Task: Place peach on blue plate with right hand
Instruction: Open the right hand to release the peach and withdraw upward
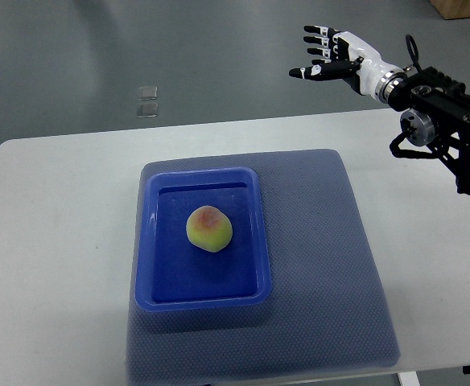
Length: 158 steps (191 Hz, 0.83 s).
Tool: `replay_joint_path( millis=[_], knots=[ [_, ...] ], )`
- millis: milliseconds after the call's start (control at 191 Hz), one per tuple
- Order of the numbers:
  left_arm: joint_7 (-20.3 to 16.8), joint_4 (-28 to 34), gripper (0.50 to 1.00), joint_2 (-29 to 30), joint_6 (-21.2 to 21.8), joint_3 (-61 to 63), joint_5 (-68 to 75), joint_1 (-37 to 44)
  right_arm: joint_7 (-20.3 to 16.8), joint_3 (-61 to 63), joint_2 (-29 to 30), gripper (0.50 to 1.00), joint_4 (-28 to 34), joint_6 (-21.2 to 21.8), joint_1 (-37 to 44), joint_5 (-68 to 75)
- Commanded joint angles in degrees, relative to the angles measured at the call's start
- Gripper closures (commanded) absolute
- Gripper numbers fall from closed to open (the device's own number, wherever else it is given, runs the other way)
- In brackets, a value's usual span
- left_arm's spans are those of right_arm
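The plate [201, 299] looks like smooth, glossy blue plastic, with light glinting along its rim. The peach [209, 228] has a soft, matt, faintly fuzzy skin. Under the plate lies a mat [331, 257] of dark blue, finely dotted, textured material, dull in finish. The surface [58, 257] is plain, smooth and matt white. The right hand [331, 58] shows glossy white and black hard plastic shells.

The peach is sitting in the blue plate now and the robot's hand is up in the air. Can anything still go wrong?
Not much, but a little. The peach is round and lies loose in the blue plate, so a bump to the table might roll it against the rim. The right hand is open and well clear; if the arm swings back low, it could knock the plate.
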Motion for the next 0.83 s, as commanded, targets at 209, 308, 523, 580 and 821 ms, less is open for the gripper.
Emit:
replay_joint_path(
  millis=[209,308,523,580,821],
  knots=[
    [0.1,-0.2,0.500,0.0,0.0,-0.1,0.0,0.0,-0.2,6.8,1.4,0.579,0.0,-6.7,-7.4,10.2],
    [0.1,-0.2,0.500,0.0,0.0,-0.1,0.0,0.0,-0.1,6.9,1.6,0.574,0.0,-6.8,-8.2,12.7],
    [0.1,-0.2,0.500,0.0,0.0,-0.2,0.0,0.0,0.5,6.9,1.7,0.570,0.1,-6.3,-9.7,15.1],
    [0.1,-0.2,0.500,0.0,0.0,-0.2,0.0,0.0,0.5,7.0,1.8,0.570,0.1,-6.2,-10.0,15.1],
    [0.1,-0.2,0.500,0.0,0.0,-0.2,0.0,0.0,0.4,6.6,2.2,0.570,0.1,-6.1,-11.2,15.0]
  ],
)
